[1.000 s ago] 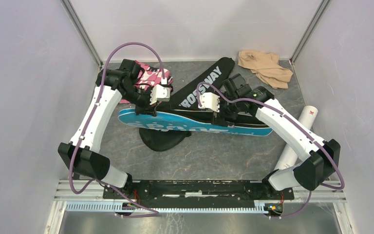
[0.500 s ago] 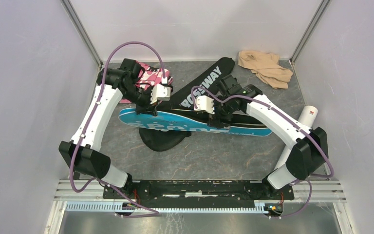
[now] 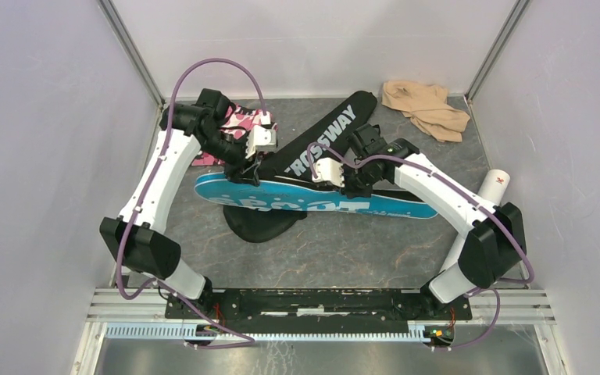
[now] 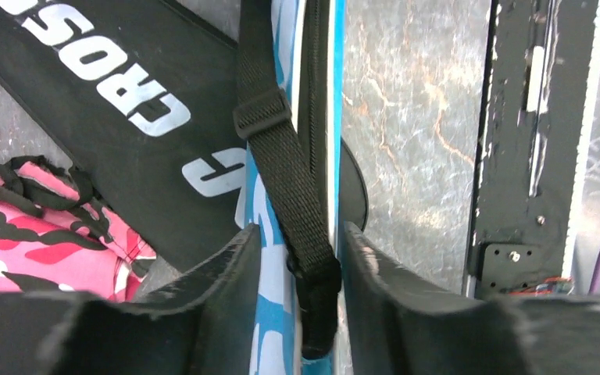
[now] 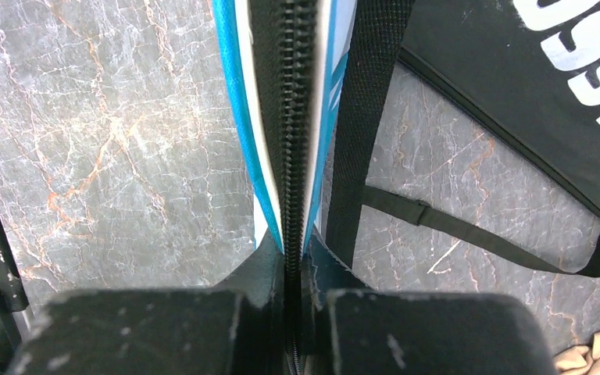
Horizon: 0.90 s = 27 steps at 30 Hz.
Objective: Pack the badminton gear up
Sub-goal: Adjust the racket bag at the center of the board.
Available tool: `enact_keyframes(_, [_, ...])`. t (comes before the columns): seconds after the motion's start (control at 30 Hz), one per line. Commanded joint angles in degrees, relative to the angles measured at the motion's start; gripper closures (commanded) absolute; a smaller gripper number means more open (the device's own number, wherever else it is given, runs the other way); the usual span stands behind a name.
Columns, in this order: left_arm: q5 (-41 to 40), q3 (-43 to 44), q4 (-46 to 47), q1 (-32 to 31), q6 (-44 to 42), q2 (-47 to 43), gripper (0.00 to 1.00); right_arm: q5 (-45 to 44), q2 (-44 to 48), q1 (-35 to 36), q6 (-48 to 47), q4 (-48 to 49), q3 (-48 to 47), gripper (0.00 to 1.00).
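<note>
Grey table (image 3: 344, 258), black cover (image 3: 324, 137), white tube (image 3: 491, 191), beige cloth (image 3: 426, 105), pink cloth (image 3: 246, 119)

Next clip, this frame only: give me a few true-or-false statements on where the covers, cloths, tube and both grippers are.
1. The right gripper is shut on the zipper edge of the blue cover. True.
2. The blue cover lies underneath the black cover. False: it lies across the top of the black cover.
3. The white tube lies on the table by the right wall, partly hidden by the right arm. True.
4. The beige cloth sits in the far left corner. False: it is in the far right corner; the pink cloth is at the far left.
5. The left gripper has its fingers apart, either side of the blue cover's edge and a black strap. True.
</note>
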<state>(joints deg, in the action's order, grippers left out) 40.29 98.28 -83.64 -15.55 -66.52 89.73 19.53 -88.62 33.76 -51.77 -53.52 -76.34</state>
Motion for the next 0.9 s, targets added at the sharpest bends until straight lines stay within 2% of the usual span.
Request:
enact_keyframes(0.0, [6.83, 1.67, 4.24, -0.36, 4.04, -2.40, 0.44, 0.54, 1.58, -0.26, 2.22, 1.20, -0.06, 1.00])
enact_keyframes(0.1, [7.95, 1.54, 7.26, -0.36, 4.88, -5.37, 0.28, 1.11, 0.12, -1.01, 3.38, 0.46, -0.98, 1.00])
enact_keyframes(0.27, [9.54, 1.30, 8.83, -2.85, 4.86, -8.78, 0.17, 3.71, -2.92, -3.07, 4.22, -1.77, -4.02, 1.00])
enact_keyframes(0.43, [6.61, -0.14, 10.37, -10.08, 4.54, -7.81, 0.15, 5.07, -3.04, -3.29, 4.04, -2.47, -4.61, 1.00])
enact_keyframes(0.53, [5.76, -0.52, 12.20, -12.30, 3.69, -6.23, 0.14, 5.08, -2.74, -3.29, 4.04, -2.81, -4.45, 1.00])
enact_keyframes(0.67, [4.33, -1.29, 15.34, -13.12, 2.67, -4.20, 0.14, 5.08, -2.29, -3.26, 4.04, -3.27, -4.27, 1.00])
enact_keyframes(0.87, [4.03, -1.85, 14.90, -13.28, 0.26, -0.96, 0.15, 4.60, -1.40, -3.23, 4.04, -3.30, -3.91, 1.00])
